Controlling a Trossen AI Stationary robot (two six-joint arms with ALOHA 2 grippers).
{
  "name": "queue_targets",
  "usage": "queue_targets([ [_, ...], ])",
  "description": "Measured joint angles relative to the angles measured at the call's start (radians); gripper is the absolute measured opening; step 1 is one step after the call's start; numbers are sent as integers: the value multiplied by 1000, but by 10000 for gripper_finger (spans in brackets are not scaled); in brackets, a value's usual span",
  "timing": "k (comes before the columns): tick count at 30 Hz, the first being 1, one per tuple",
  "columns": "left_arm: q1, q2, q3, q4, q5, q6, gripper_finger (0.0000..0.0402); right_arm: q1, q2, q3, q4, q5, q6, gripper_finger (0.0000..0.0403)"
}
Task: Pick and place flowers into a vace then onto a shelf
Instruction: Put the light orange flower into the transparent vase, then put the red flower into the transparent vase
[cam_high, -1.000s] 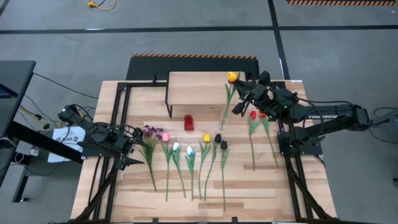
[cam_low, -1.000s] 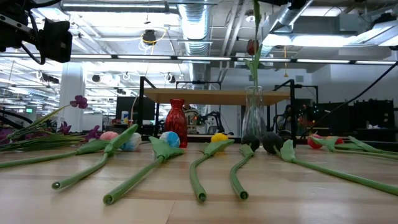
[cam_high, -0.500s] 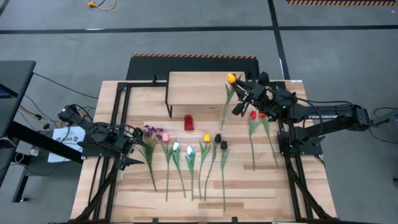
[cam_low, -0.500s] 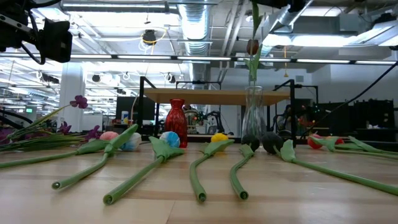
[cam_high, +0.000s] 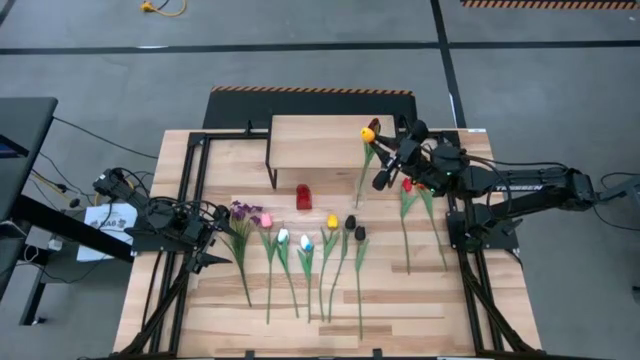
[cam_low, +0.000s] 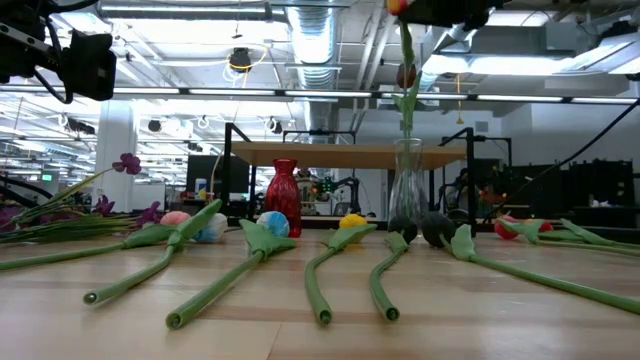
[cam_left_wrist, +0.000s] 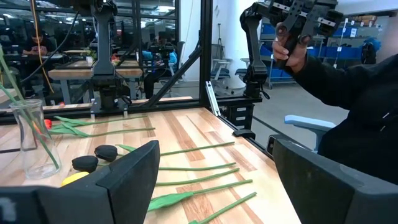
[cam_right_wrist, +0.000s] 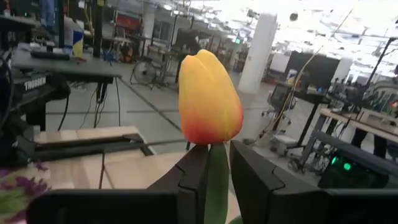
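I hold the orange tulip (cam_right_wrist: 210, 99) in the right gripper (cam_right_wrist: 215, 155): the fingers are narrow and closed on the green stem just under the bloom, above the clear vase (cam_low: 405, 185), which stands on the desk (cam_high: 400, 300) just in front of the shelf (cam_high: 315, 140) a little right of its middle. The left gripper (cam_left_wrist: 214, 180) waits over the left side of the desk with its fingers wide and nothing between them. The step in hand, as I judge it, is seating this stem in the vase. To do it well, I keep the stem near vertical over the mouth, lower until the tip rests inside the glass, and only then release, so the bloom cannot swing and tip the light vase. I then withdraw straight up, clear of the leaves. The remaining flowers (cam_high: 305, 245) lie in a row on the middle of the desk, with more to the right of the vase. The high view gives the gripper's position relative to the shelf but barely shows the glass. The low view shows the stem running down into the vase's neck, and a red vase (cam_low: 285, 195) to its left. Only the right wrist view confirms the grip.
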Motion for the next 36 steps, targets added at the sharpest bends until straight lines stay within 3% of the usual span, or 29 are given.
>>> queue_targets([
  [11,0,0,0,0,0,0,302,0,0,0,-133,0,83,69],
  [25,0,0,0,0,0,0,302,39,0,0,-335,-1,191,159],
  [36,0,0,0,0,0,0,302,80,0,0,-456,-1,232,187],
])
